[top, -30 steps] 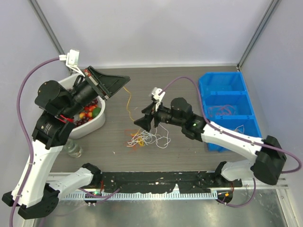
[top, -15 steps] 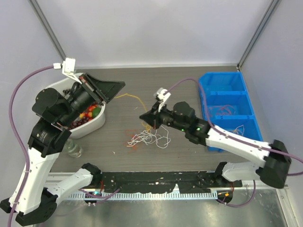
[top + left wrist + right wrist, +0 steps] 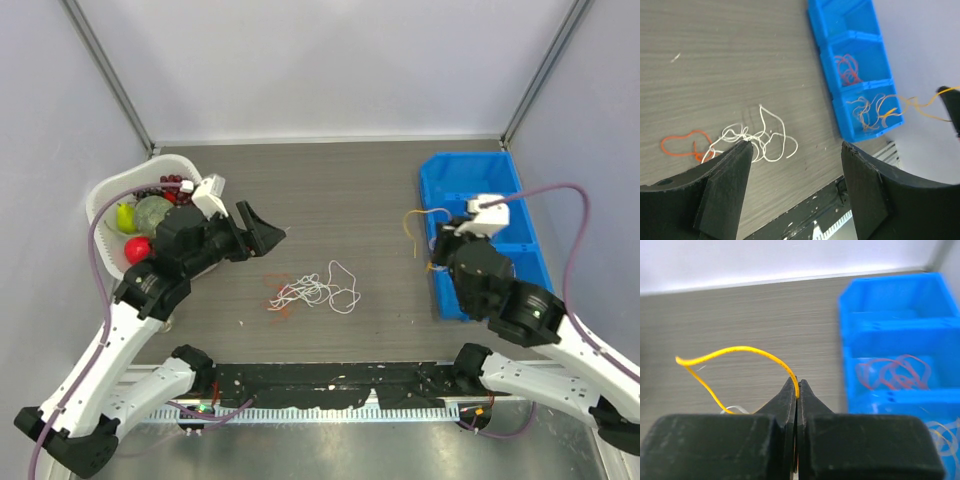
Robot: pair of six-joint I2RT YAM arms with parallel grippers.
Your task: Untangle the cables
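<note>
Far left on the dark grey wood-grain table [image 3: 350, 180] stands a white slatted plastic basket [image 3: 105, 195] holding fruit. Just right of it the left gripper [image 3: 795, 185] hangs above the table with its jaws spread wide and nothing between them. Near the middle of the table, toward the near edge, lies a loose tangle of thin white cords [image 3: 320, 292], and a small thin orange cord [image 3: 280, 300] lies curled against its left side, touching it. Further right, the right gripper [image 3: 797, 385] is clenched on a thin yellow cord [image 3: 740, 350], which it holds off the table; the cord arcs up and to the left from the closed fingertips, just left of the blue plastic three-compartment bin [image 3: 425, 190]. That bin sits at the right edge of the table: its middle compartment holds thin red cords [image 3: 892, 372], and its near compartment holds pale cords [image 3: 872, 107].
</note>
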